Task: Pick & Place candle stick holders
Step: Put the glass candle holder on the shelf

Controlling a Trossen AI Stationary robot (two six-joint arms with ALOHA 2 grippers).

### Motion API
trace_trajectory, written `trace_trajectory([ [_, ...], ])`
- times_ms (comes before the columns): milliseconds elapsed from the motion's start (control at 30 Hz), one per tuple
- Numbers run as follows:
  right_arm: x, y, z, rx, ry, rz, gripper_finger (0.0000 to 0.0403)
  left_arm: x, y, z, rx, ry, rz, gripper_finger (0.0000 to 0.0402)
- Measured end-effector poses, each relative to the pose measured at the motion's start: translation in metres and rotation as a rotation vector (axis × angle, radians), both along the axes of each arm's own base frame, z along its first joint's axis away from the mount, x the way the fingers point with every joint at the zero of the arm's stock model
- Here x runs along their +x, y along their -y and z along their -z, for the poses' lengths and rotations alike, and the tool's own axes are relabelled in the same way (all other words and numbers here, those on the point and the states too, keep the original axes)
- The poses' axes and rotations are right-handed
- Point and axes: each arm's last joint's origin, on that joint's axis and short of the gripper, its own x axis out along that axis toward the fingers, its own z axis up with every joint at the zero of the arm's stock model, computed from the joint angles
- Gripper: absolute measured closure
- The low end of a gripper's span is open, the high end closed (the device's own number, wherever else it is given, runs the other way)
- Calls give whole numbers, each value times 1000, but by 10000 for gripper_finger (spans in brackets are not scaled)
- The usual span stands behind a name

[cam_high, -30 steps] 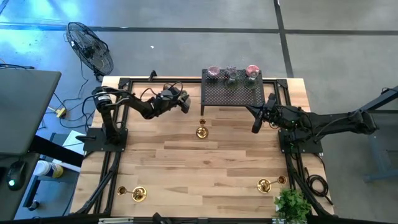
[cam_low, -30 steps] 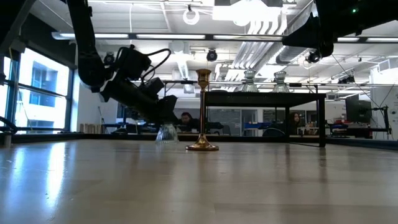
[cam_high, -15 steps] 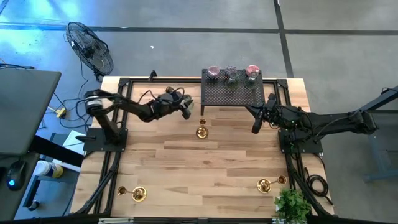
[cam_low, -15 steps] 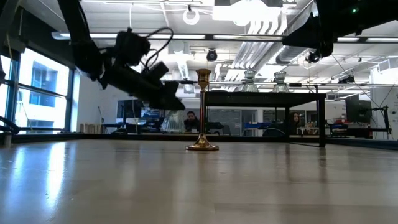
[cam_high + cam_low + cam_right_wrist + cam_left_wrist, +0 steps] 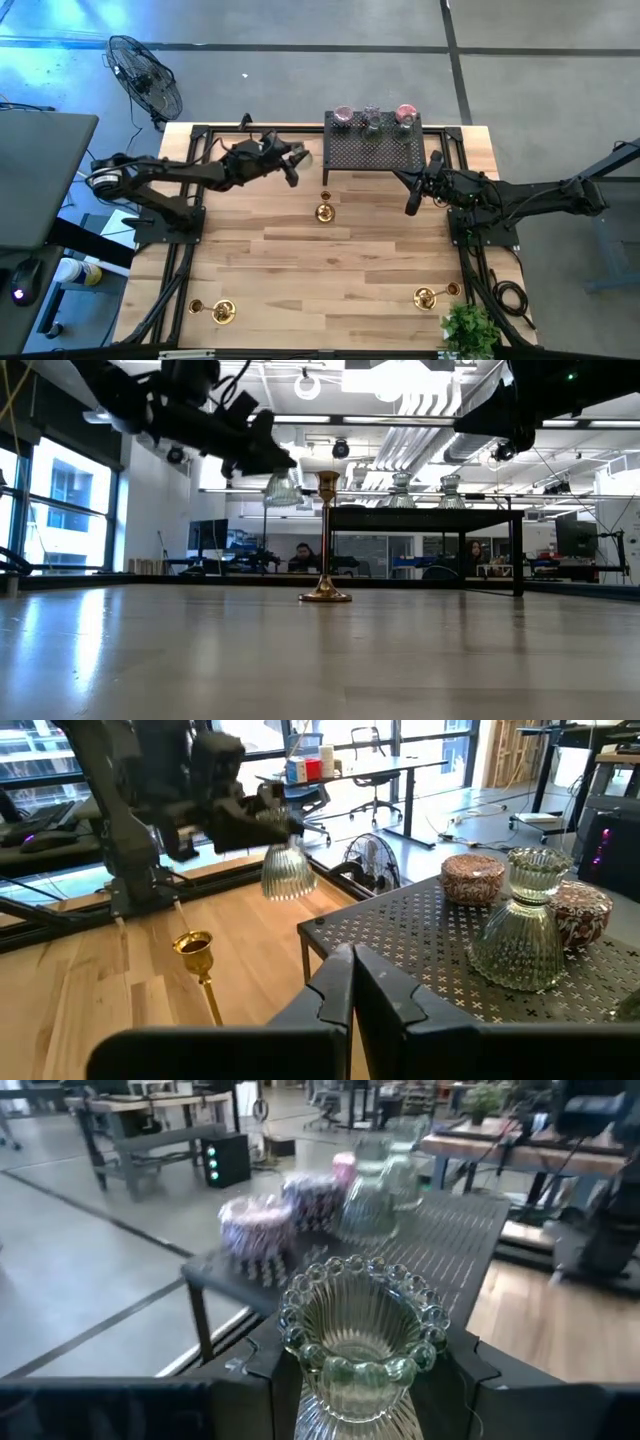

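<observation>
My left gripper [image 5: 296, 160] is shut on a pale ribbed glass candle stick holder [image 5: 355, 1335] with a beaded rim. It holds it in the air just left of the black perforated rack [image 5: 372, 150]; the holder also shows in the low view [image 5: 282, 488]. Three pink or purplish cups [image 5: 343, 117] [image 5: 405, 114] and two clear glass holders [image 5: 372, 122] stand on the rack. A brass holder [image 5: 324, 211] stands on its round base in front of the rack. My right gripper [image 5: 411, 206] is shut and empty by the rack's near right corner. My left gripper pinches the glass holder between its two fingers [image 5: 268, 1380], on the narrow part below the beaded rim [image 5: 312, 1398]. The fingers come from the table's left, slanting down. The holder is upright and lifted clear, its flared foot [image 5: 282, 500] hanging below the fingers.
One brass holder stands at the near left and one [image 5: 426, 297] at the near right, beside a small green plant [image 5: 468, 328]. A fan [image 5: 145, 75] stands off the table's far left corner. Bare wood lies mid-table.
My left gripper has risen with the glass holder, which stood at table height a second ago and now hangs well clear of it, about level with the rack's top. It has also shifted slightly toward the far edge.
</observation>
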Motion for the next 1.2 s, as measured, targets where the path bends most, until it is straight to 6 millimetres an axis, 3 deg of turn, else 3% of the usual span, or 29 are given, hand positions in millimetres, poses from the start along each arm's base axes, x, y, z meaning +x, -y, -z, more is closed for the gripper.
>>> trace_trajectory([
  [133,0,0,0,0,0,2,402,19,-5,-27,38,-15,46,265],
  [400,0,0,0,-3,-3,4,401,66,-21,-62,85,-49,109,266],
  [600,0,0,0,-2,-3,-2,402,94,-42,-46,60,-92,98,267],
  [800,0,0,1,-2,-5,-7,402,100,-68,-32,31,-117,57,267],
  [1200,0,0,0,-6,-4,-8,401,107,-78,-22,33,-52,99,267],
])
